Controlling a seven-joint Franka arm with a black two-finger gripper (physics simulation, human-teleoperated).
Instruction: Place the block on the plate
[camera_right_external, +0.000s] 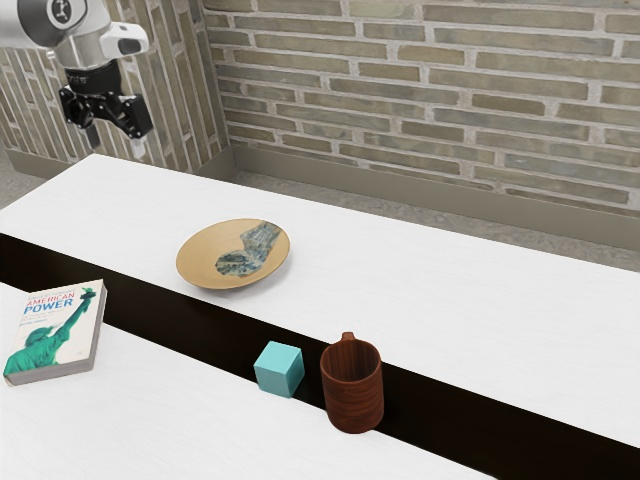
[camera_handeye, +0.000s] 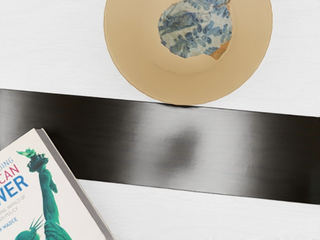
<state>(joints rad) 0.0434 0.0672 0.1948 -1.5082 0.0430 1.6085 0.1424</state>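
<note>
Paperback book (camera_right_external: 56, 333) with green statue cover, wooden mug (camera_right_external: 353, 386), brick wall (camera_right_external: 420, 90)

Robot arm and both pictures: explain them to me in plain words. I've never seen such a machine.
The machine is one robot arm ending in a black two-finger gripper. The exterior view is taken from across the table, facing the arm. The wrist view comes from a camera on its hand, looking down at the plate and part of the book. Both lie on a white table with a dark stripe, along with a turquoise block and a brown mug. The gripper is open, holding nothing.
</note>
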